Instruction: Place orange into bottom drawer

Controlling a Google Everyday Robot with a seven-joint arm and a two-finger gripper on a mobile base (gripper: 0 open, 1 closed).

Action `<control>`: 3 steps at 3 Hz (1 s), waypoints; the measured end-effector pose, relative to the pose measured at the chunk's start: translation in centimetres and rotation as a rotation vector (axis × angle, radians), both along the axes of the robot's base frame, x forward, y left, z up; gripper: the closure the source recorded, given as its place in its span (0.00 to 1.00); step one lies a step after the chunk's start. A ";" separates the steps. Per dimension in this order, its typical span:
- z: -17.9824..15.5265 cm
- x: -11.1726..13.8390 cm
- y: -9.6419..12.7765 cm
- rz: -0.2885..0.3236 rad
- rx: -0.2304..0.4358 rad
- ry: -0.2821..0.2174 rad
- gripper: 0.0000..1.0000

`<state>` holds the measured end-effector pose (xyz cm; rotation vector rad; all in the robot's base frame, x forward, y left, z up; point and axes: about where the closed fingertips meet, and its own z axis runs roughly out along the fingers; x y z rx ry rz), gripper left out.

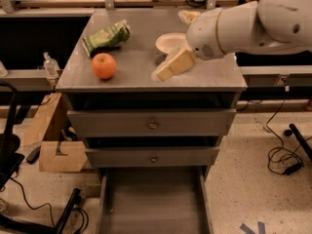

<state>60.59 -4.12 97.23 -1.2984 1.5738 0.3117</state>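
Note:
The orange [104,66] sits on the grey cabinet top [131,74] near its front left. The gripper [168,69], with pale yellow fingers, hangs over the cabinet top to the right of the orange, apart from it, at the end of the white arm [243,26] that comes in from the upper right. The bottom drawer [152,201] is pulled open below and shows as a shallow grey tray with nothing in it.
A green snack bag [107,36] lies behind the orange. A white bowl [170,42] stands at the back, partly behind the arm. Two knobbed drawers [152,125] are shut. Cardboard boxes [58,150] and cables lie on the floor left.

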 end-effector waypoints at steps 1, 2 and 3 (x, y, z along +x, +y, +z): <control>-2.3 3.2 4.8 0.064 -0.009 0.002 0.00; -4.5 5.4 9.2 0.116 -0.024 0.015 0.00; -6.2 6.9 13.3 0.172 -0.020 0.027 0.00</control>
